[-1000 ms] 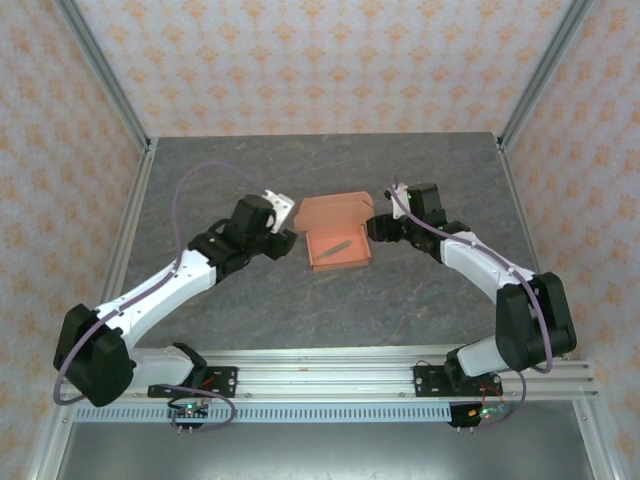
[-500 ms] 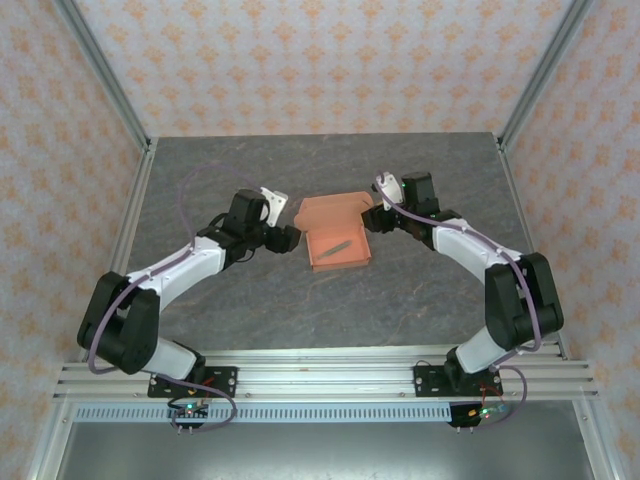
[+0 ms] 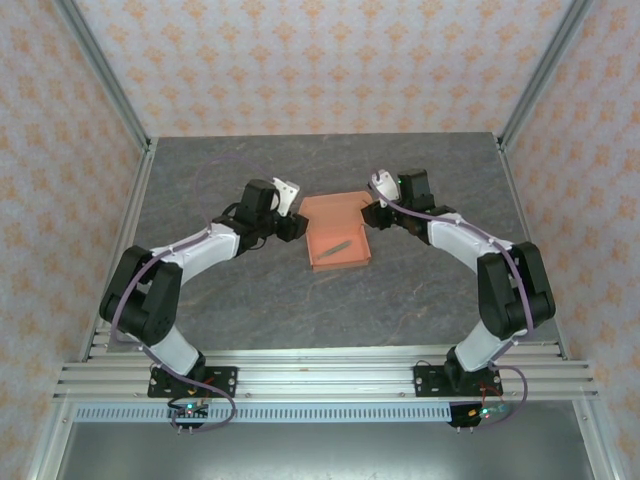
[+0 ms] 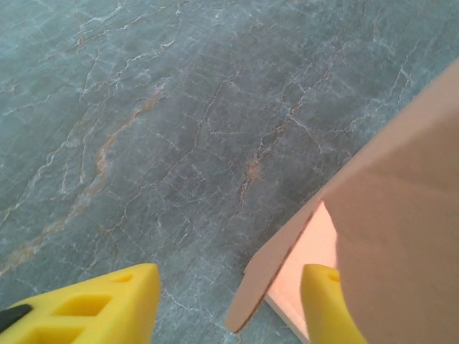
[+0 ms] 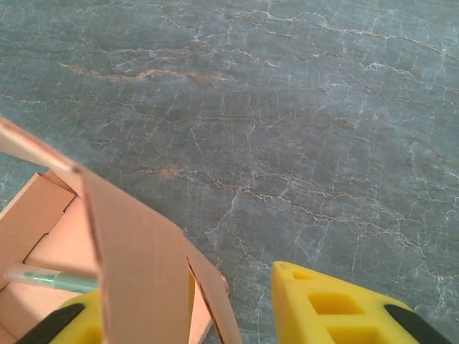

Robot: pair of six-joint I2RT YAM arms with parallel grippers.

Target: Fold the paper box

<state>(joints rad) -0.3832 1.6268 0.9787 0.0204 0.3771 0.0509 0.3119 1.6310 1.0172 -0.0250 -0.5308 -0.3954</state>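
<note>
The salmon-orange paper box [image 3: 336,240] lies in the middle of the table as an open tray, with its lid panel [image 3: 330,207] raised along the far side. My left gripper [image 3: 291,217] is at the box's far left corner. It is open, and a rounded side flap [image 4: 276,272] stands between its yellow fingers [image 4: 107,304] without being pinched. My right gripper [image 3: 373,207] is at the far right corner, also open. The lid's side flap [image 5: 143,265] sits between its jaws, with a gap to the right finger [image 5: 337,308].
A thin pen-like stick [image 3: 343,246] lies inside the tray and shows as a green-tipped stick [image 5: 44,278] in the right wrist view. Grey marble table [image 3: 420,290] spreads all round the box. Metal frame posts and patterned walls close in the sides and back.
Both arms have swung inward and away from the bases, bringing the grippers to the box's far corners. Both pairs of jaws have narrowed around the side flaps.
</note>
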